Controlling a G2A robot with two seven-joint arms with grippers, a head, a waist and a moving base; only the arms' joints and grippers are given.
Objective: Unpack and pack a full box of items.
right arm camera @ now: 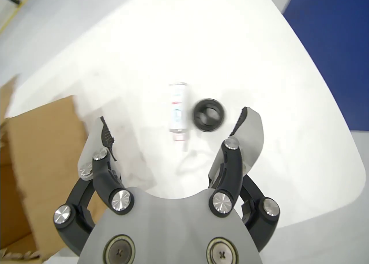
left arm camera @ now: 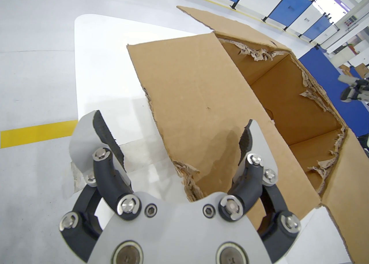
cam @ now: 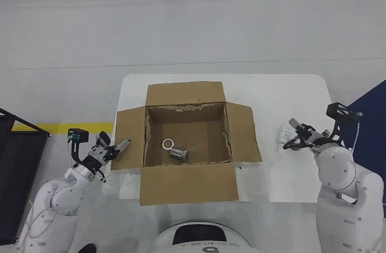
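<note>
An open cardboard box (cam: pixel 186 185) sits mid-table with all of its flaps spread out. On its floor lie a white ring (cam: pixel 169 144) and a small metallic cylinder (cam: pixel 179 154). My left gripper (cam: pixel 120 147) is open and empty at the outer edge of the box's left flap (left arm camera: pixel 196 89); its fingers (left arm camera: pixel 103 129) straddle the flap's torn corner. To the right of the box, my right gripper (right arm camera: pixel 173 126) hangs open and empty above the table. Just beyond its tips lie a white tube (right arm camera: pixel 178 109) and a black ring (right arm camera: pixel 208 115). In the top view, a white item (cam: pixel 285 133) shows beside that gripper (cam: pixel 289 141).
The white table (cam: pixel 275 95) has bare surface behind and right of the box. The box's inner edges are torn and ragged (left arm camera: pixel 259 54). A black rack (cam: pixel 9 158) stands on the floor to the left, by a yellow floor line (cam: pixel 66 128). A blue panel (cam: pixel 376 107) stands at the right.
</note>
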